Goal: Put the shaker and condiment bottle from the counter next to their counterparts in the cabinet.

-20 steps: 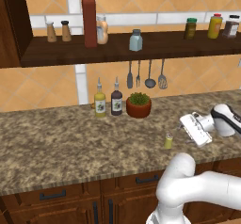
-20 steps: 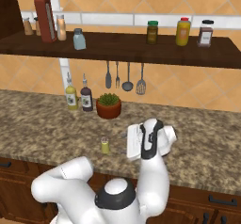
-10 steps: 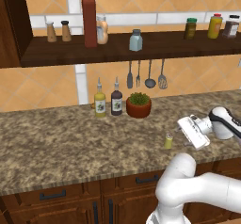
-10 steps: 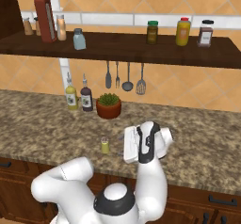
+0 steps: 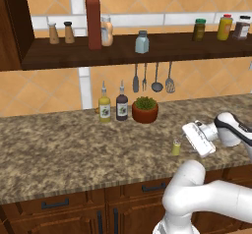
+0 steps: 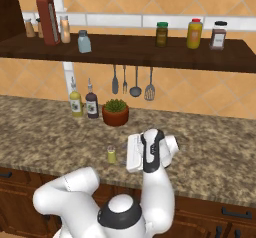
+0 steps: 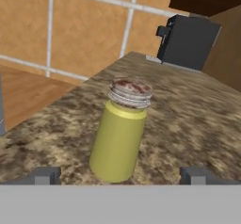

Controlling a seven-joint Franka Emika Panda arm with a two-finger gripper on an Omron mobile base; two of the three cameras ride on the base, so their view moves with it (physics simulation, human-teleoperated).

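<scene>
Since one second ago the gripper [image 5: 185, 140] has slid across the counter [image 5: 59, 149] toward the shaker [image 5: 176, 147], ending just beside it; shaker, bottles and shelf items are unchanged.

Labels: the condiment bottle [image 5: 93, 18] carries a front label and the two small bottles on the counter carry pale labels, but no writing on any of them can be read at this size. No brand is legible anywhere.

Gripper: turned sideways, level with the shaker and pointing at it. In the hand view the two fingertips [image 7: 43, 175] sit wide apart at the bottom edge, with the shaker [image 7: 120, 132] standing upright between and beyond them — nothing is held, and no contact with the shaker is visible.

Positions, taken from the potted plant [image 5: 145, 109]:
- shaker — on the counter in front of the plant, nearer the counter edge, grey cap up.
- yellow bottle [image 5: 104, 105] and dark bottle [image 5: 121, 103] — just beside the plant, against the wall.
- condiment bottle — on the cabinet [image 5: 123, 51] shelf above the plant, touching or nearly touching the peach-and-white bottle [image 5: 106, 31].
- blue-grey shaker [image 5: 142, 42] — on the shelf directly above the plant.
</scene>
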